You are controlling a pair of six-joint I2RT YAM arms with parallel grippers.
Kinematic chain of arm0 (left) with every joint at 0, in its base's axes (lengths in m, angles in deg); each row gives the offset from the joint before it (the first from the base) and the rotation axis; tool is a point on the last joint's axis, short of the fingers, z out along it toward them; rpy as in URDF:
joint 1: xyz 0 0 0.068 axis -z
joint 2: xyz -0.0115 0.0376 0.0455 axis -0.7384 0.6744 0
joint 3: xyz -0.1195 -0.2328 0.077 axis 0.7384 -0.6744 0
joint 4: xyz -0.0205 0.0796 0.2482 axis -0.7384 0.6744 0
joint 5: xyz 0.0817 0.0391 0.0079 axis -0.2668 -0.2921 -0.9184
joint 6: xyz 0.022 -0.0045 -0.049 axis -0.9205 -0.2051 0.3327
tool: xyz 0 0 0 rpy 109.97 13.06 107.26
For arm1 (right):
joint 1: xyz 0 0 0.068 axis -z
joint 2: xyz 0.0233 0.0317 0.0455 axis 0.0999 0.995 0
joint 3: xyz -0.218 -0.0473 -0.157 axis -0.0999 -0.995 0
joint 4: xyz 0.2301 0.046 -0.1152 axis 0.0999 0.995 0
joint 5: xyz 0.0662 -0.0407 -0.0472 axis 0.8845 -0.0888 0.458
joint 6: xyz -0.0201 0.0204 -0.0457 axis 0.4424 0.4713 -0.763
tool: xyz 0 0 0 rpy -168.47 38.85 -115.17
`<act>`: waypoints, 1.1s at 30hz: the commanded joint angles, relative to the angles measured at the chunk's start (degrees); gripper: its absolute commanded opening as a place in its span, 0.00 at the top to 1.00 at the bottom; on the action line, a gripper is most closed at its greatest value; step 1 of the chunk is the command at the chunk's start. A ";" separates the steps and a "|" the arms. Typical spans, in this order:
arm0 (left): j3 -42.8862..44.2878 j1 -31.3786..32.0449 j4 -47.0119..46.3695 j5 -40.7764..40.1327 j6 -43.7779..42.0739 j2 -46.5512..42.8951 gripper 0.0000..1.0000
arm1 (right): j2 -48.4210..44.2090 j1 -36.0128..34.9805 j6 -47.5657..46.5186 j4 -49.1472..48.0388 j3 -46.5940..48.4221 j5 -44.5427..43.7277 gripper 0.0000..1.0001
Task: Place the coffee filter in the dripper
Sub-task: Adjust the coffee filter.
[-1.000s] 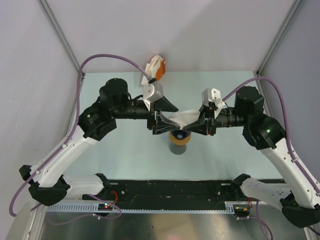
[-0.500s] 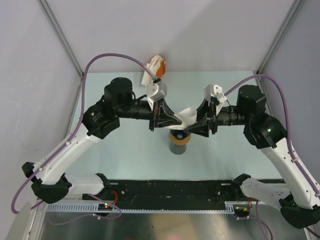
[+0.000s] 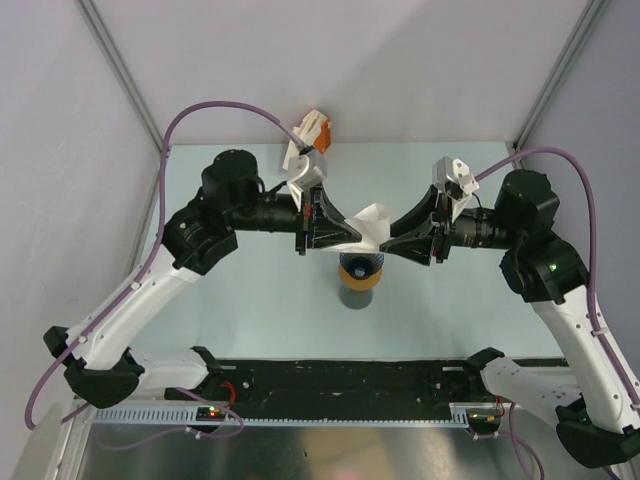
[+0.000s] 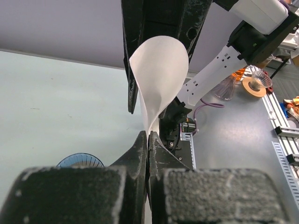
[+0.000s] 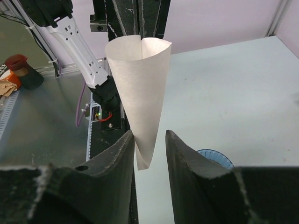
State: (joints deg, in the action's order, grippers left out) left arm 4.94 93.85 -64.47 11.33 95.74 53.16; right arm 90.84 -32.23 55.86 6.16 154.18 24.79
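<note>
**Left fingers** (image 4: pixel 138 150): pressed fully together, with an edge of the coffee filter (image 4: pixel 159 74) pinched between their tips. The white paper widens from the pinch into an open curved loop.

**Right fingers** (image 5: pixel 117 154): partly apart and not clamped. The pointed end of the filter (image 5: pixel 140 84) hangs into the gap between them. It lies close against one finger, and a clear space shows between the paper and the other. Whether the paper actually touches the near finger cannot be told. The cone's open mouth faces away from this wrist, towards the left arm.

**Overhead view:** the left fingers (image 3: pixel 335 232) and right fingers (image 3: pixel 410 240) point at each other above the middle of the table (image 3: pixel 250 300). The filter (image 3: pixel 370 222) is held in the air between them.

**Dripper** (image 3: pixel 360 266): it stands below the meeting point and slightly nearer the arm bases. Its blue ribbed mouth faces up and has no paper in it. It sits on an orange ring (image 3: pixel 360 281) on top of a dark grey cup (image 3: pixel 355 299), and the cup stands upright on the table. Part of the blue rim shows low in each wrist view (image 4: pixel 80 160) (image 5: pixel 212 156), beneath the fingers.

**Task status:** the filter is clear of the dripper and is not yet seated.
</note>
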 commanded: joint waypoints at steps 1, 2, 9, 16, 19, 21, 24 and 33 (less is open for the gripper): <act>1.83 -0.55 -2.66 1.18 2.25 -0.14 1.00 | 0.11 0.22 0.85 -1.36 1.76 1.12 0.61; 1.85 -0.64 -2.79 1.17 2.45 -0.07 1.00 | 0.17 0.18 0.67 -1.04 1.75 0.90 0.59; 1.79 -0.97 -3.47 1.58 2.97 -0.02 1.00 | 0.53 -0.02 -0.96 0.27 1.76 0.16 0.69; 1.54 -1.15 -3.73 1.73 3.09 -0.03 1.00 | 0.59 0.09 -0.89 0.34 1.81 1.26 0.88; 1.24 -1.10 -3.76 2.02 2.91 -0.12 1.00 | 0.71 0.13 -0.45 -0.33 1.75 1.31 0.98; 0.76 -1.22 -3.81 2.19 2.61 -0.18 1.00 | 0.64 0.20 0.17 -1.06 1.80 1.25 0.99; 0.29 -1.11 -3.88 2.45 2.42 -0.30 1.00 | 0.48 0.14 1.67 -2.80 1.91 0.52 0.84; -0.68 -1.21 -3.79 2.91 1.98 -0.04 1.00 | 1.16 0.14 4.88 -6.80 3.52 1.01 0.78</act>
State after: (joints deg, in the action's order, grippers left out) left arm 4.79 93.04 -66.51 12.90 98.26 53.18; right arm 91.58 -32.23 58.39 3.21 154.56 25.09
